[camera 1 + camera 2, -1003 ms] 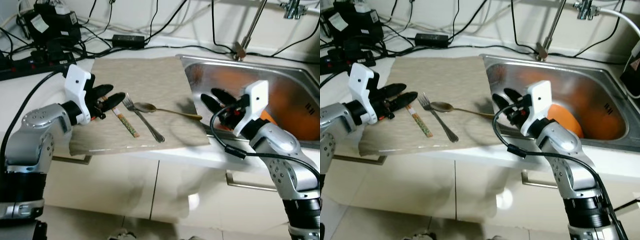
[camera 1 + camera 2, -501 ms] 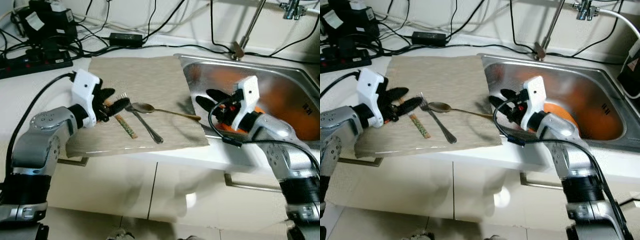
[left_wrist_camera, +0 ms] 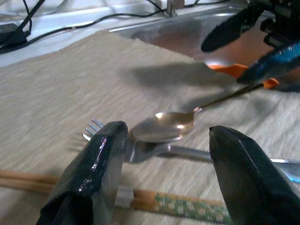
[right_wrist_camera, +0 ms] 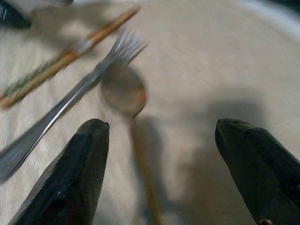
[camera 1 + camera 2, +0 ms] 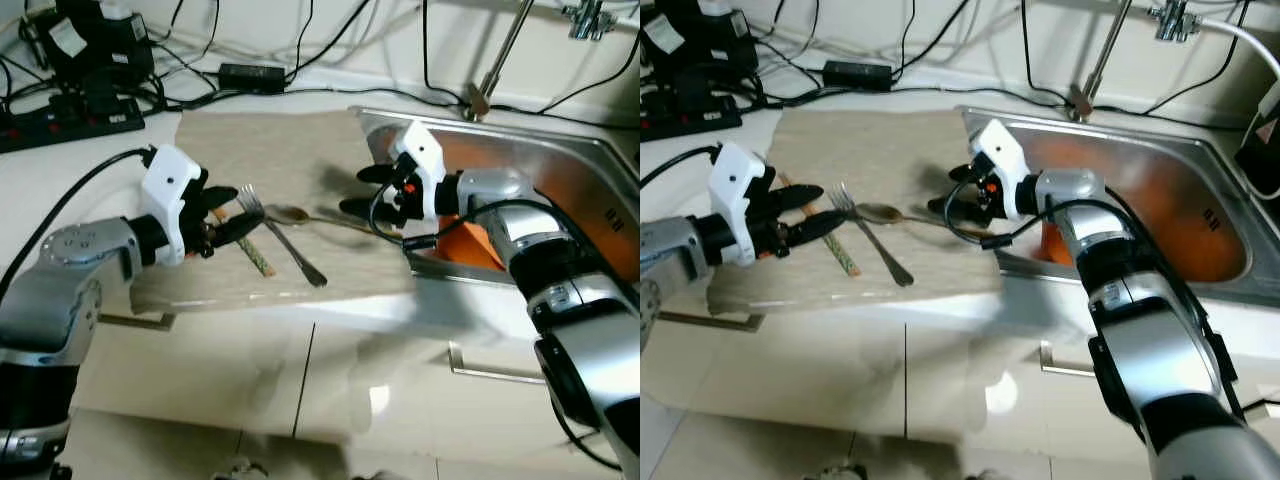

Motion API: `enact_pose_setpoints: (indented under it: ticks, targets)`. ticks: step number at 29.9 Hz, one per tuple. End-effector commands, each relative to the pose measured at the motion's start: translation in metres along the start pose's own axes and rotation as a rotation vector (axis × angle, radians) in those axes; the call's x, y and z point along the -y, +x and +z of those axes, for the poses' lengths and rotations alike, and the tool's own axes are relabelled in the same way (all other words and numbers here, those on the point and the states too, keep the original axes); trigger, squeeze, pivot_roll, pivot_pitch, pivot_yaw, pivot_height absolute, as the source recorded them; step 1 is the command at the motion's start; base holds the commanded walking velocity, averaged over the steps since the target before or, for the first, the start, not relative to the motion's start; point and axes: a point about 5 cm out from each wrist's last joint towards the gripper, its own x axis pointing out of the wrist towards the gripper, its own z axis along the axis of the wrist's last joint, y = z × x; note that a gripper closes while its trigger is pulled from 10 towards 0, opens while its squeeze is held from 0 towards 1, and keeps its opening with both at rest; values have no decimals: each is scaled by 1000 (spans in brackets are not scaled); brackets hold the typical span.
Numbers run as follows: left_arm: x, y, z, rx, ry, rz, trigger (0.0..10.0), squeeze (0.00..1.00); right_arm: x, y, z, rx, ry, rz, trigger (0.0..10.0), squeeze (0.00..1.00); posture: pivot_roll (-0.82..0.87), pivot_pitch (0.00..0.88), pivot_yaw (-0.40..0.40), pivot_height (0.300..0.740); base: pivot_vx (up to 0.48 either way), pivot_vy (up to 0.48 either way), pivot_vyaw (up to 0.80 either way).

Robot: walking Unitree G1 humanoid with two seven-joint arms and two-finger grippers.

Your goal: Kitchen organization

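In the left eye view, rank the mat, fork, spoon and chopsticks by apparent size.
1. Mat, by far.
2. Spoon and fork: similar length, no ranking.
3. Chopsticks: look shortest, but the left gripper hides part.

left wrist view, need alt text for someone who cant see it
The left gripper, its two black fingers open, hovers over a beige mat holding a spoon, a fork and chopsticks. Beyond, the right gripper reaches over the spoon's handle, beside the steel sink.
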Motion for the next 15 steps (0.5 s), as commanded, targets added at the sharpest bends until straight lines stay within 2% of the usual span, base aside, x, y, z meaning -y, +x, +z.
enact_pose_setpoints:
  ticks: [1,5,9,13,14,15]
  targets:
    - [2,-4,2,2,8,-12,10000,0,0,-2,-1,-35,-17,40,10000,0,102,32,-100,740,0,0,0]
    - [5,-4,1,-4,0,-20,10000,0,-3,1,-9,-58,29,85,10000,0,105,37,-102,740,0,0,0]
    - [7,-3,1,-11,-4,-27,10000,0,-10,4,-20,-98,31,147,10000,0,106,39,-102,740,0,0,0]
    - [7,-2,2,-11,-5,-29,10000,0,-13,9,-28,-149,-2,142,10000,0,103,40,-100,740,0,0,0]
    - [8,-1,2,-10,-5,-31,10000,0,-13,9,-30,-160,5,142,8549,0,102,38,-100,740,0,0,0]
    - [8,-1,2,-9,-6,-32,10000,0,-13,9,-31,-167,10,144,8549,0,102,38,-100,740,0,0,0]
